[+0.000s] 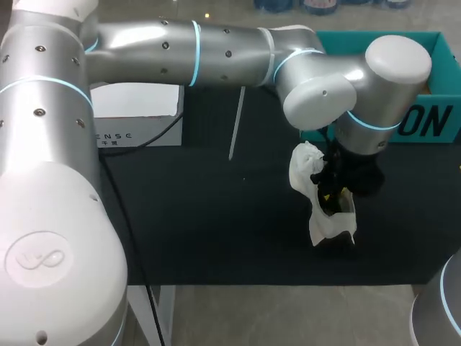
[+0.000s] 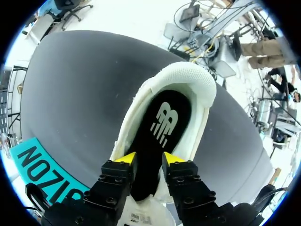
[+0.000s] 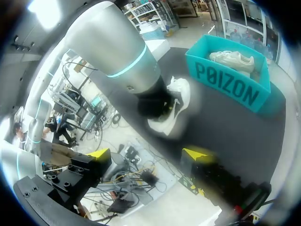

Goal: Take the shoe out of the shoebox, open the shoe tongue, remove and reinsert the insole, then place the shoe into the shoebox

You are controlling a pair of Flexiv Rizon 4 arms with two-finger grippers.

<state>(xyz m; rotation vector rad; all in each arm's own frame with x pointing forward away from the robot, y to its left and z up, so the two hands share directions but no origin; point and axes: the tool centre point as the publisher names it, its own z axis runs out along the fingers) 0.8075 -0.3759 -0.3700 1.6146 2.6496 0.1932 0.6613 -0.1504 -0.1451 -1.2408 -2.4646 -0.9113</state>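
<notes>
**Black insole between parted left jaws, shoe out on the counter**

Our white knit trainer [image 1: 320, 223] lies on the black counter [image 1: 202, 223], near the front of the teal cardboard shoebox [image 3: 225, 89] but apart from it. Our left arm [image 1: 216, 43] reaches across from the left, and the left jaws are dipped into the shoe's mouth. Their yellow tips [image 2: 126, 157] stand apart with the flat black insole [image 2: 162, 127] running between them; as far as we can see they are released, not pinching. Our right jaws hang spread wide with nothing between them, beyond the counter's edge.

We judge the insole step to be in hand. The insole looks seated at the heel, so we cannot say whether it is yet to come out or is already reinserted. If it is yet to come out, the left jaws must close on an insole edge and draw it up out of the opening. If it is reinserted, they must lift clear and take the trainer for the shoebox.

The trainer's long axis runs from the shoebox side toward the counter's near edge, with the opening upward. We judge the heel collar to be nearer us and the toe toward the shoebox. A second pale shoe [image 3: 233, 59] lies inside the shoebox.
</notes>
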